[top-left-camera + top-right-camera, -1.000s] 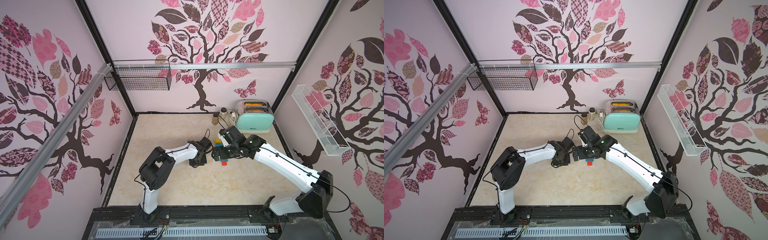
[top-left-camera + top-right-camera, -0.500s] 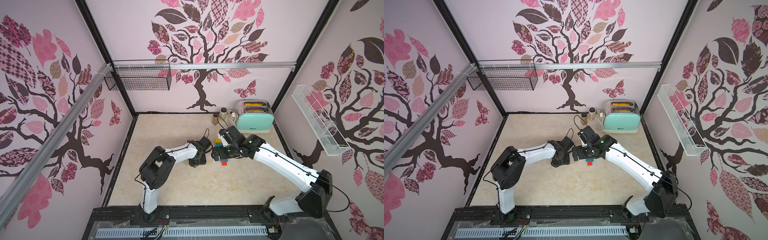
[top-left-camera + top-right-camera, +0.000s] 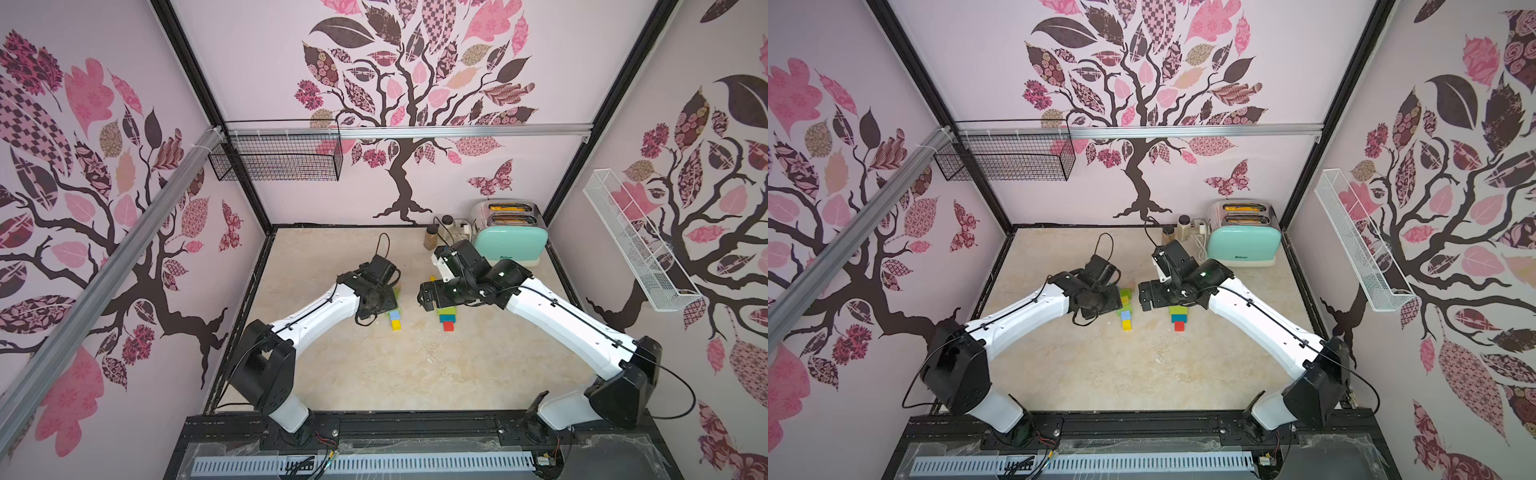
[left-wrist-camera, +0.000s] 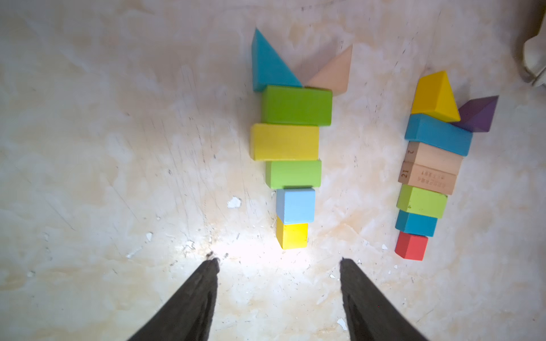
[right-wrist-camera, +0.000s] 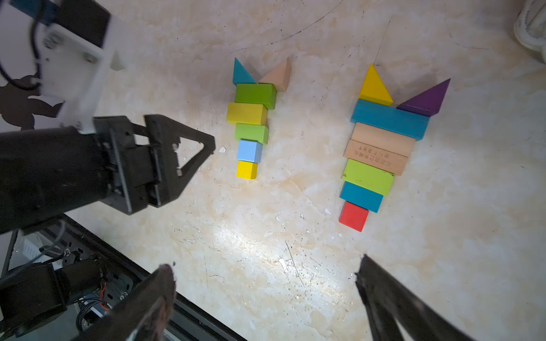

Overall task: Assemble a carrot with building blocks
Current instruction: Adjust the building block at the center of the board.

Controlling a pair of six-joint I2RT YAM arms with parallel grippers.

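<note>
left gripper (image 4: 278,260): jaws apart, empty | right gripper (image 5: 265,262): spread wide, empty | risk: a low left-gripper sweep could clip yellow cube (image 4: 292,235), skewing loose carrot row (image 4: 291,141)

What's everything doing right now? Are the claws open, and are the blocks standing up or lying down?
left gripper: open, empty.
right gripper: open, empty.
smaller carrot: blocks lying flat in one row.
bigger carrot: blocks lying flat in one row.
toaster: upright.
</note>
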